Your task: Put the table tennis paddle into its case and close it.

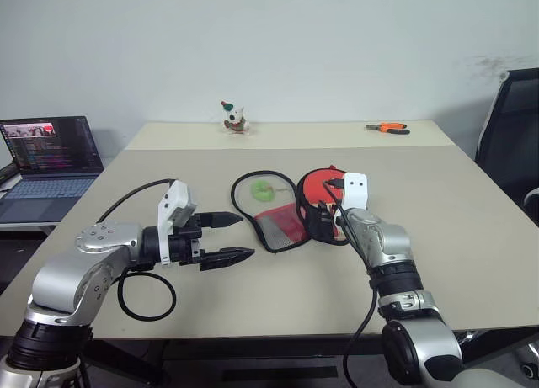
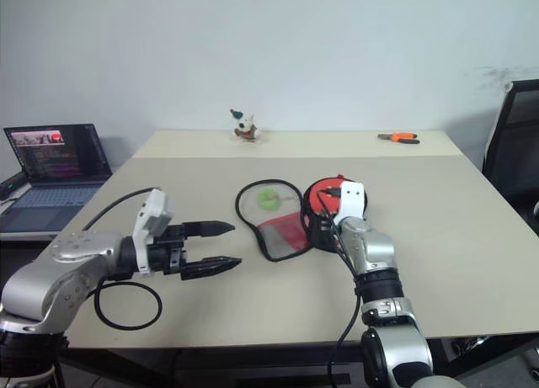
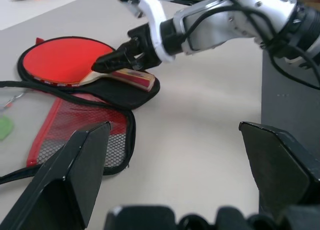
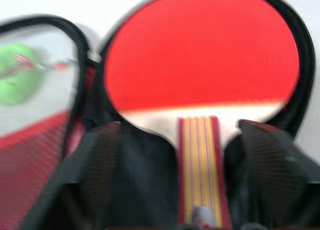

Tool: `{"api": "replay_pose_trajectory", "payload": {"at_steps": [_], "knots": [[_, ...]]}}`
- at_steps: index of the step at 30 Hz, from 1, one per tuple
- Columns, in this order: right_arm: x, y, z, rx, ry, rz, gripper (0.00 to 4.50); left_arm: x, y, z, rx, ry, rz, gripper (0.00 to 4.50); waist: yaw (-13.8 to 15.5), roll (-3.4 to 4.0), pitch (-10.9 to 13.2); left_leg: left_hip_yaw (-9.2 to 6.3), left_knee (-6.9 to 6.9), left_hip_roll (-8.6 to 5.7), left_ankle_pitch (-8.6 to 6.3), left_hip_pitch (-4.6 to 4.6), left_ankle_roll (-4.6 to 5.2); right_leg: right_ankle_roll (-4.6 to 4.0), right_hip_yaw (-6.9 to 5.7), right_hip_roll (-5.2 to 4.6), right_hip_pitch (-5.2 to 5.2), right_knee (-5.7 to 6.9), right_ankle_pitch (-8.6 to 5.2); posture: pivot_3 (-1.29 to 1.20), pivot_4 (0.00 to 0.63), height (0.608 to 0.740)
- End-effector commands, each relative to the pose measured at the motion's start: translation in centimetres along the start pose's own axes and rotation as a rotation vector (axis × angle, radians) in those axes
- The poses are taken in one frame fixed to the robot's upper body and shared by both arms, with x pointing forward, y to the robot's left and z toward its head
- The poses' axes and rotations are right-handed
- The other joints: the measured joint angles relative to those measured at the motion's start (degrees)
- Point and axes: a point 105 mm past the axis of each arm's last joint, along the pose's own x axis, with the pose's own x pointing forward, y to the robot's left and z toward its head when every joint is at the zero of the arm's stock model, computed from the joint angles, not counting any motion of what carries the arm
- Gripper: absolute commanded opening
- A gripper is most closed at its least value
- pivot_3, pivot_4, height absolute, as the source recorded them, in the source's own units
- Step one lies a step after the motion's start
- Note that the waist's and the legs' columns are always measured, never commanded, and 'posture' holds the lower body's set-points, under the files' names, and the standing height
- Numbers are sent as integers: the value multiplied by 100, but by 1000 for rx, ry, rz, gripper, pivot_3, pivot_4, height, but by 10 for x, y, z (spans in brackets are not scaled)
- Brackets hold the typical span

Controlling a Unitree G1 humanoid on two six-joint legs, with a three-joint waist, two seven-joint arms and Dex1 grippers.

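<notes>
Paddle (image 4: 200,65) flat on open case (image 3: 120,93), handle toward robot | right pincer (image 4: 197,135) released astride handle | left pincer (image 1: 226,236) released

I see the paddle (image 4: 200,55) with a bright red face and a pale wooden handle striped red and yellow. Its case (image 3: 75,135) is black-edged, with red mesh (a green patch shows on the open flap). The desk (image 1: 472,236) is beige.

The pale beige worktop (image 1: 472,236) carries an opened red-and-black fabric paddle case (image 1: 278,209), a small toy figure (image 1: 235,119), and orange-handled pliers (image 1: 387,128).
</notes>
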Motion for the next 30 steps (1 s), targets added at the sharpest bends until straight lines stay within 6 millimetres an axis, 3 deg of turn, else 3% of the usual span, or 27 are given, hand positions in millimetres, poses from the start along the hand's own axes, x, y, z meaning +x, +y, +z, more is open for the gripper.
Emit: {"api": "replay_pose_trajectory", "payload": {"at_steps": [1,7,10,21,30], "knots": [[-30,21,36,-77,-120,161,4443,-10,11,8,38,-26,96,4500,3,0,0,0,0,0,0,0,0,0,0,0,0,0,0,0,150,740],[-80,28,64,-232,-173,494,4443,-20,36,-14,16,28,249,4500,10,-3,-3,-4,4,-1,-1,3,1,1,-11,0,4,1,0,0,150,740],[-98,22,71,-307,-153,596,4500,-25,55,-35,29,127,339,3938,13,-3,-3,-4,5,-3,-1,4,1,1,-14,0,5,0,0,0,150,740],[-128,6,61,-454,-65,777,4500,-21,96,-67,25,274,393,178,12,-7,-4,7,6,-6,-1,-3,2,3,-16,-2,5,-4,1,0,150,740],[-124,-7,63,-472,-71,737,4500,3,127,-84,28,329,498,47,22,-9,-5,5,25,-9,-1,-9,2,6,-22,-3,5,6,4,0,150,740]]}}
